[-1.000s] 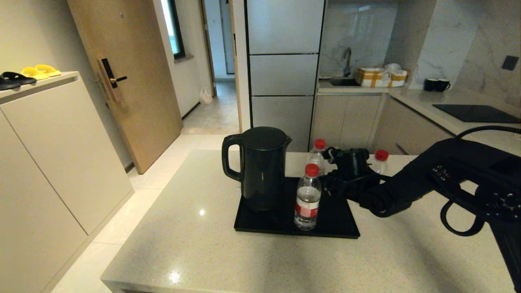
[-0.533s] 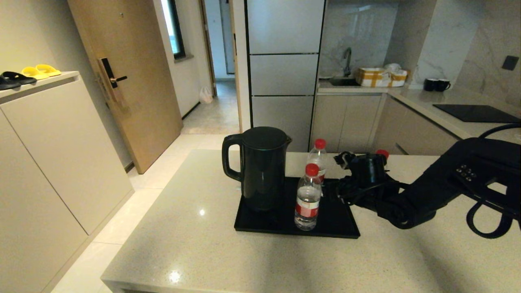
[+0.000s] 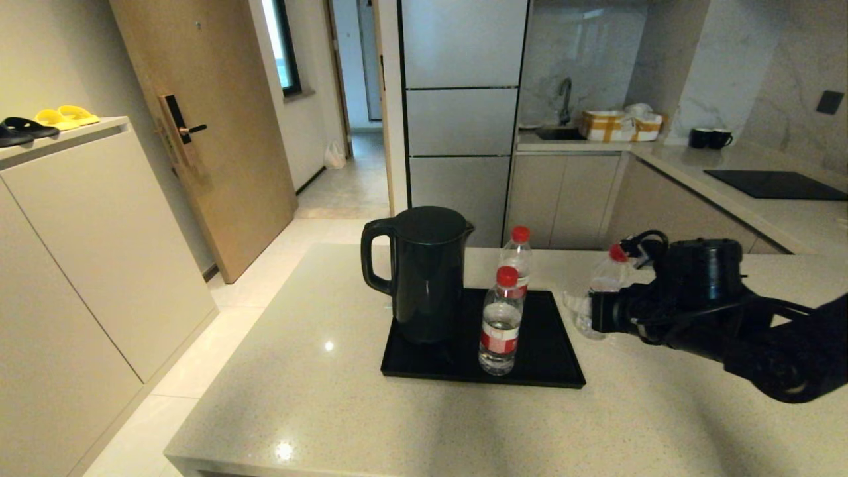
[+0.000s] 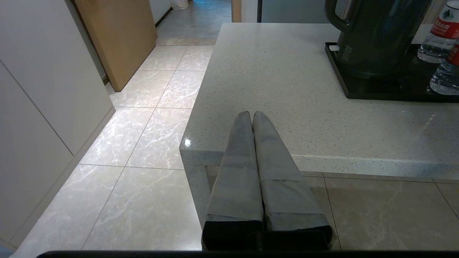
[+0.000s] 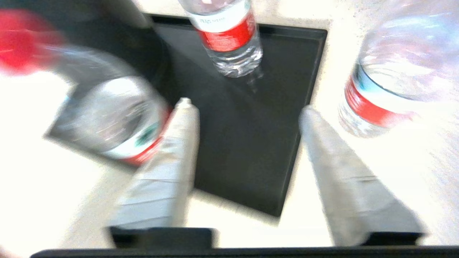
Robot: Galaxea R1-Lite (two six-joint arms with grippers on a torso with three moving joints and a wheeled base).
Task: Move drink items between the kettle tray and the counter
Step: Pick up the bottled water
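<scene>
Bottle [image 3: 596, 291] stands beside tray [image 3: 563, 371] — only wrist view shows right fingers [image 5: 168, 157] apart, empty.

Black kettle [image 3: 424, 275], two black mugs [image 3: 710, 138], cooktop panel [image 3: 775, 184], yellow slippers [image 3: 66, 116].

The right arm [image 3: 748, 331] is matte black, with rounded, bulky housings and thin black cables looping over its wrist. The right gripper [image 5: 247, 107] has 2 long, tapering pale grey fingers on a black base. The left gripper [image 4: 252, 114] carries 2 matching grey fingers with black bases.
</scene>
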